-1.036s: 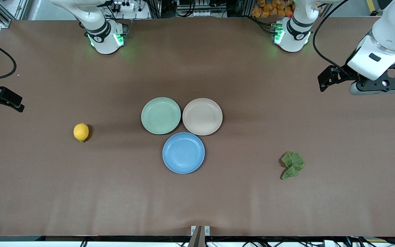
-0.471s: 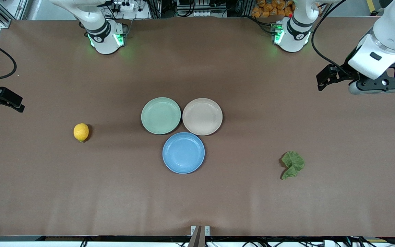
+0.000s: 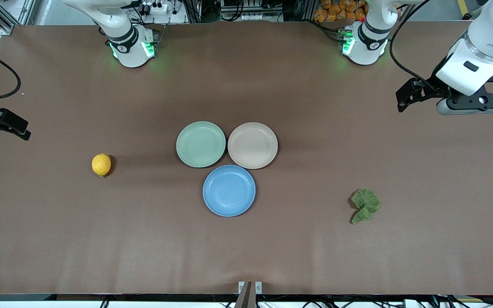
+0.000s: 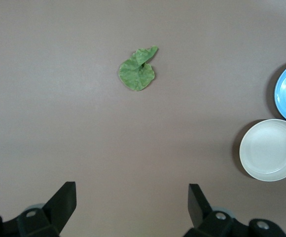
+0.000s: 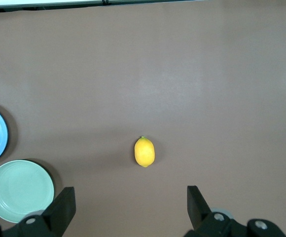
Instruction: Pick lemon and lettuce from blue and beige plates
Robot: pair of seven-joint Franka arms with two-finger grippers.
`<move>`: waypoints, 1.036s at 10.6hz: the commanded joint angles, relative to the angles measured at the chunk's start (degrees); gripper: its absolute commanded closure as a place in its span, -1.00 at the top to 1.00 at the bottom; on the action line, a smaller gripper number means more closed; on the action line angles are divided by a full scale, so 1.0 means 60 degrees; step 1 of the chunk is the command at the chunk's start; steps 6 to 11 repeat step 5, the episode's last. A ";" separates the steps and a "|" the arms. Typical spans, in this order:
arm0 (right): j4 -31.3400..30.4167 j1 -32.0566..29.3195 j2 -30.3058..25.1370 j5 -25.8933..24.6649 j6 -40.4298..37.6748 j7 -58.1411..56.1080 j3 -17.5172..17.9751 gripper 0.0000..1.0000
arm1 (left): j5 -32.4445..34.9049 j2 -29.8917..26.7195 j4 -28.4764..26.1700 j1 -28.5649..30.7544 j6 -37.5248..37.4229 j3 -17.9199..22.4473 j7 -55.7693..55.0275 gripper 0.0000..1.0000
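The lemon (image 3: 101, 164) looks firm, rounded and smooth-skinned, so it will likely roll or slip unless the fingers close across its short middle. The lettuce leaf (image 3: 365, 205) looks light, limp and crumpled; a pinch on its thick folded part should hold better than one on a thin edge, which may tear.

The lemon is bright yellow with a small green tip and lies on the bare table (image 3: 246, 252) in the left-centre of the front view, well apart from the plates. The lettuce, a curled mid-green leaf, lies on the table in the lower right of that view, also off any plate. The green plate (image 3: 200, 143), beige plate (image 3: 252, 145) and blue plate (image 3: 229, 190) cluster at the centre, all empty, so the food appears already removed.

The left gripper (image 4: 129, 203) hangs over the table at the upper right edge of the front view, its fingers spread wide and empty. The right gripper (image 5: 128, 203) hangs at the left edge, fingers likewise released and holding nothing.
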 commanded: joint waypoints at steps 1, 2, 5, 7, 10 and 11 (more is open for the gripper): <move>0.0079 0.0065 -0.0010 0.0333 -0.0028 0.0037 -0.0102 1.00 | -0.0063 -0.0026 0.0064 0.0016 -0.0029 -0.0014 0.0246 1.00; 0.0079 0.0065 -0.0010 0.0333 -0.0028 0.0037 -0.0102 1.00 | -0.0063 -0.0012 0.0064 0.0016 -0.0029 -0.0014 0.0246 1.00; 0.0079 0.0065 -0.0010 0.0333 -0.0043 0.0037 -0.0102 1.00 | -0.0107 -0.0026 0.0049 0.0002 -0.0043 -0.0014 0.0246 1.00; 0.0079 0.0065 -0.0010 0.0333 -0.0043 0.0037 -0.0102 1.00 | -0.0107 -0.0026 0.0049 0.0002 -0.0043 -0.0014 0.0246 1.00; 0.0079 0.0065 -0.0010 0.0333 -0.0043 0.0037 -0.0102 1.00 | -0.0107 -0.0026 0.0049 0.0002 -0.0043 -0.0014 0.0246 1.00; 0.0079 0.0065 -0.0010 0.0333 -0.0043 0.0037 -0.0102 1.00 | -0.0107 -0.0026 0.0049 0.0002 -0.0043 -0.0014 0.0246 1.00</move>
